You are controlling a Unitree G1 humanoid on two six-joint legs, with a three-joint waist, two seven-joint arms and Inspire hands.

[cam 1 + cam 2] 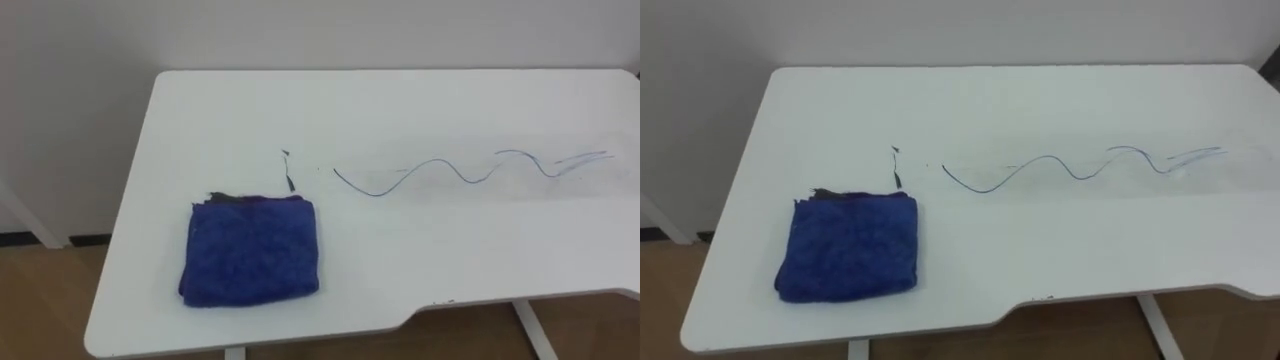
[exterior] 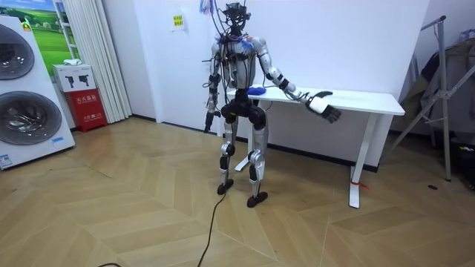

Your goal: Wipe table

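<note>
A folded blue cloth [image 1: 250, 250] lies on the white table [image 1: 400, 100] near its front left corner, and is also seen beside my body in the room view as the cloth [image 2: 256, 90]. A wavy blue pen line [image 1: 440, 170] runs to the right across the tabletop, with short black marks [image 1: 288, 170] just behind the cloth. I stand at the table's left end, facing the wall. My right hand [image 2: 327, 110] is held out in front of the table's front edge, fingers relaxed, holding nothing. My left hand [image 2: 209, 113] hangs at my side.
The table's front edge [image 1: 470, 300] has a curved cut-out at the middle. A white wall stands right behind the table. Washing machines [image 2: 26, 104] and a red box [image 2: 87, 107] are at the room view's left, a metal rack [image 2: 445, 89] at its right.
</note>
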